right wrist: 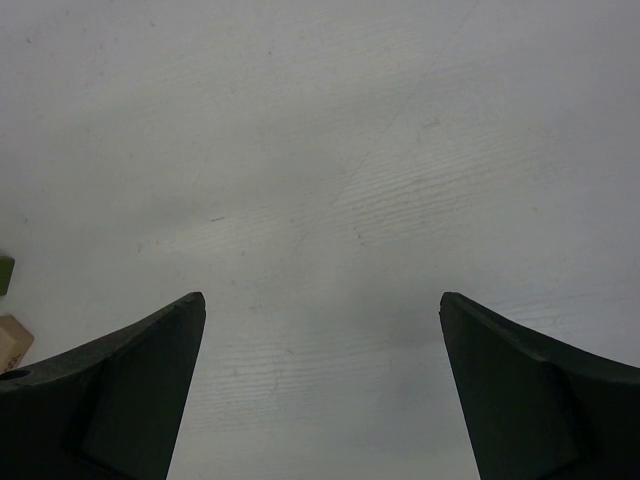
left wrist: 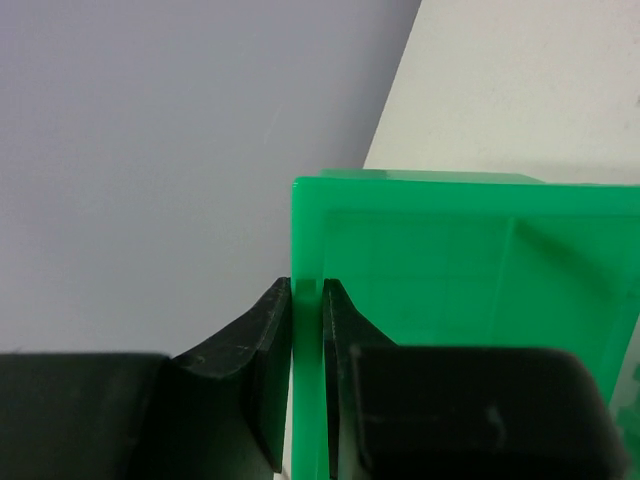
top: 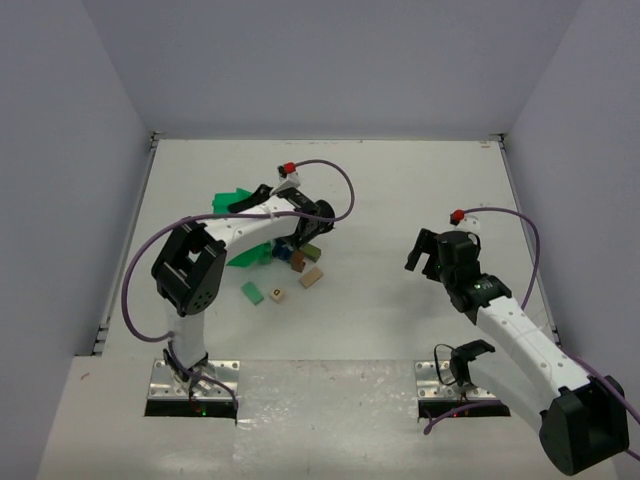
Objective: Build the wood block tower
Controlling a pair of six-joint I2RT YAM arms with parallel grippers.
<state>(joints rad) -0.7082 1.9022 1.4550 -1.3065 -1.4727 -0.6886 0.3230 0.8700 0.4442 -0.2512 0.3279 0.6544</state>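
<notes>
My left gripper (top: pixel 240 206) (left wrist: pixel 307 287) is shut on the wall of a green plastic bin (top: pixel 250 256) (left wrist: pixel 450 260) and holds it tipped over the table's left middle. No block tower shows. Loose wooden blocks lie by the bin's mouth: a small heap with a brown and a blue piece (top: pixel 296 259), a tan bar (top: pixel 311 277), a tan cube (top: pixel 277 295) and a green block (top: pixel 253 293). My right gripper (top: pixel 425 256) (right wrist: pixel 320 310) is open and empty above bare table, well right of the blocks. A tan block's corner (right wrist: pixel 12 342) shows at the left edge of the right wrist view.
Grey walls close the table on the left, back and right. The left arm's links (top: pixel 250 230) arch over the bin and hide part of it. The table surface (top: pixel 400 190) between the arms is white.
</notes>
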